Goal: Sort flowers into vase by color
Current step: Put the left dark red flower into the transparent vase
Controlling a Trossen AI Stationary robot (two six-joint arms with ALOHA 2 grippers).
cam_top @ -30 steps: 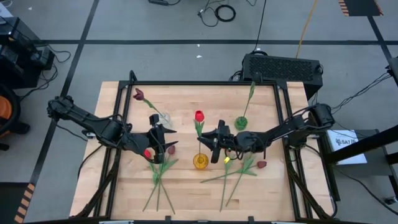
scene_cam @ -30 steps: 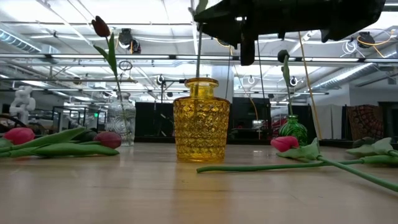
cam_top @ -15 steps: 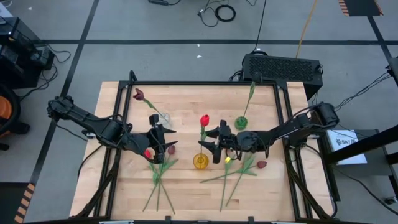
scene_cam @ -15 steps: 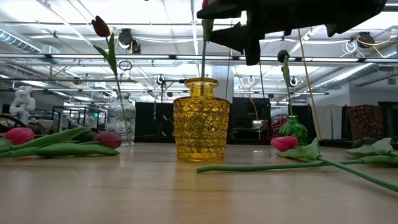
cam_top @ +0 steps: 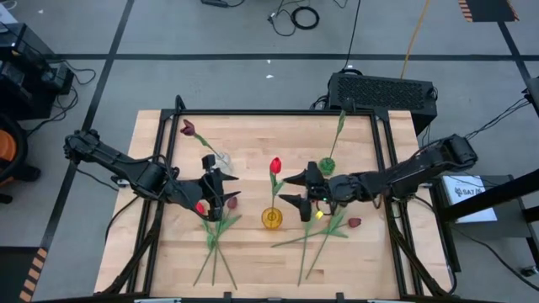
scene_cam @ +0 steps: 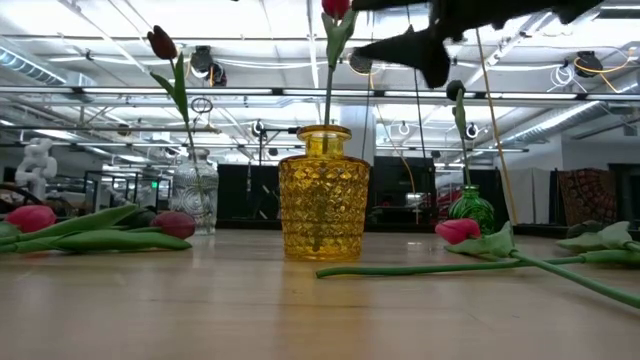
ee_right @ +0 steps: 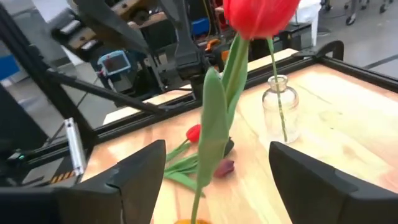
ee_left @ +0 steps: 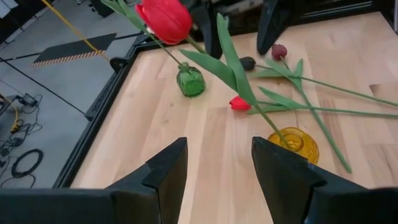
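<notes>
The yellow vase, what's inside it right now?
One red tulip stands in the yellow vase, stem through the neck. The textured glass hides where the stem ends.

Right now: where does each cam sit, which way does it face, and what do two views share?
High: overhead, straight down; both arms, right gripper open beside the red tulip.
Low: table height, level at the yellow vase; right arm above.
Left wrist: past its fingers toward the right arm; left gripper open.
Right wrist: past its fingers toward the left arm.
All share the red tulip standing in the yellow vase.
</notes>
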